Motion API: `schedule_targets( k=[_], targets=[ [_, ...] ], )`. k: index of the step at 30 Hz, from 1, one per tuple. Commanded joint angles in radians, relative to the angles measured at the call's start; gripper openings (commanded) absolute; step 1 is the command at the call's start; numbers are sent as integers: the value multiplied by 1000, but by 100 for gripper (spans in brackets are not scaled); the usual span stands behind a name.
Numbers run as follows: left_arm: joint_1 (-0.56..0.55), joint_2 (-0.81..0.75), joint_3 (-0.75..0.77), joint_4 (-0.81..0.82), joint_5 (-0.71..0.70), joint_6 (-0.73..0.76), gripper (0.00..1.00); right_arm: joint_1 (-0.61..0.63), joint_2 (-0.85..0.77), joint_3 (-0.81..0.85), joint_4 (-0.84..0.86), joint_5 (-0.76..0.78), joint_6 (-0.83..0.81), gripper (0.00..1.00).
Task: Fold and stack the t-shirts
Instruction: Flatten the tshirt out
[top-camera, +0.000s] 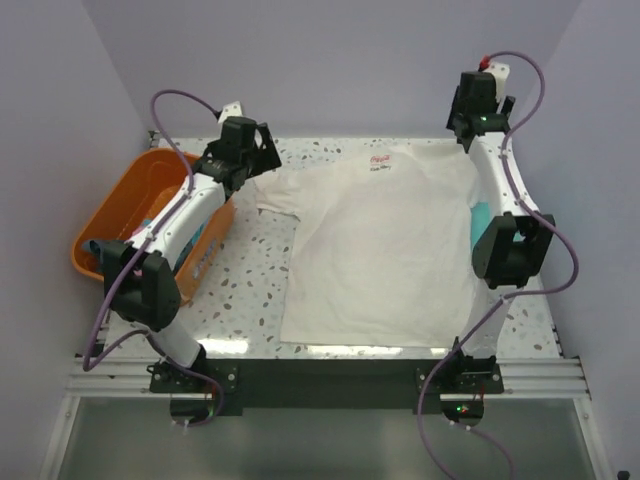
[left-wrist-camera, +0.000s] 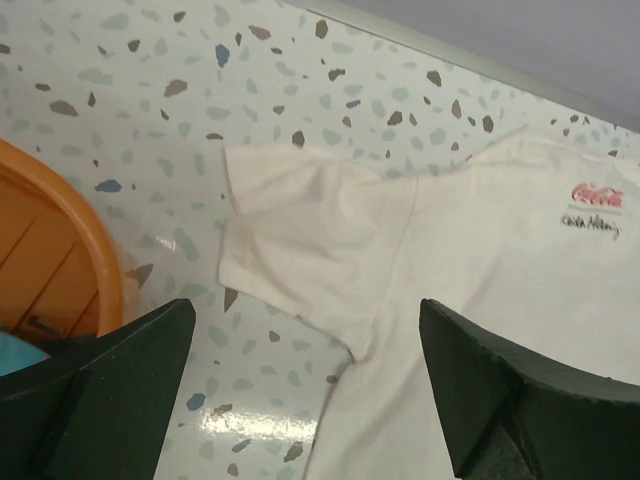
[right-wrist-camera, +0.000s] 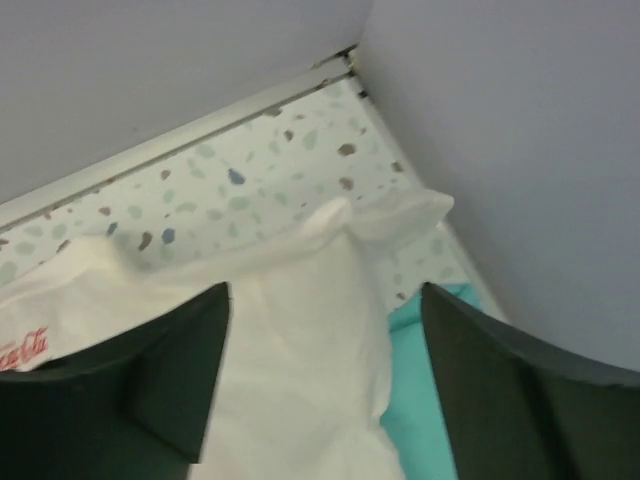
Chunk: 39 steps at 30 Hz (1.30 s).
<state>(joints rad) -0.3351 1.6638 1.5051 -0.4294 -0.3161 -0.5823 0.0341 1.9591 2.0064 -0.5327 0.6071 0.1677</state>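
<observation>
A large cream-white t-shirt (top-camera: 385, 250) lies spread flat on the speckled table, its red logo (top-camera: 380, 160) near the far edge. A strip of the teal t-shirt (top-camera: 482, 215) shows from under its right side. My left gripper (top-camera: 258, 165) hovers open over the white shirt's left sleeve (left-wrist-camera: 300, 230), and my left wrist view shows the gripper (left-wrist-camera: 305, 320) above the armpit seam with nothing between its fingers. My right gripper (top-camera: 470, 138) hangs open by the far right corner. In its own view that gripper (right-wrist-camera: 325, 300) is over the white shirt's right sleeve (right-wrist-camera: 300, 340), beside the teal t-shirt (right-wrist-camera: 425, 400).
An orange plastic basket (top-camera: 120, 220) stands at the left of the table under my left arm, and its rim (left-wrist-camera: 70, 230) is close to the left fingers. The back wall and the right wall (right-wrist-camera: 520, 150) stand close to my right gripper.
</observation>
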Motion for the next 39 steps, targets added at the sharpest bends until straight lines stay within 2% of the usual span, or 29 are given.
schedule_targets(
  k=[1, 2, 4, 8, 11, 14, 15, 17, 21, 24, 28, 32, 35, 39],
  targets=[
    [2, -32, 64, 78, 84, 12, 100, 9, 14, 110, -27, -125, 25, 91],
    [1, -39, 54, 95, 103, 16, 100, 9, 12, 111, -59, -136, 38, 99],
    [1, -71, 31, 118, 159, 24, 100, 15, -37, 57, -72, -214, 79, 99],
    [1, -128, -58, 143, 192, 27, 100, 76, -212, -202, -29, -297, 144, 98],
    [1, -171, -95, 106, 166, 22, 100, 255, -321, -459, -15, -290, 177, 99],
    [1, -202, -140, 77, 149, 10, 100, 363, -359, -604, 23, -407, 285, 99],
    [1, -229, -155, 75, 149, 9, 100, 441, -361, -694, 52, -432, 311, 99],
    [1, -259, -195, 67, 144, 1, 100, 525, -330, -759, 117, -484, 354, 99],
    [1, -326, -244, 46, 132, 1, 100, 760, -198, -744, 115, -501, 401, 99],
    [1, -345, -267, 24, 111, -1, 100, 855, -99, -710, 93, -495, 427, 99],
    [1, -334, -261, 3, 106, 2, 100, 911, -52, -715, 97, -491, 460, 99],
    [1, -312, -250, -6, 110, 10, 100, 923, -87, -841, 95, -498, 495, 99],
    [1, -294, -255, -3, 127, 9, 100, 925, -198, -993, 53, -448, 547, 99],
    [1, -262, -264, 0, 178, 7, 100, 919, -374, -1167, -94, -293, 625, 99]
  ],
)
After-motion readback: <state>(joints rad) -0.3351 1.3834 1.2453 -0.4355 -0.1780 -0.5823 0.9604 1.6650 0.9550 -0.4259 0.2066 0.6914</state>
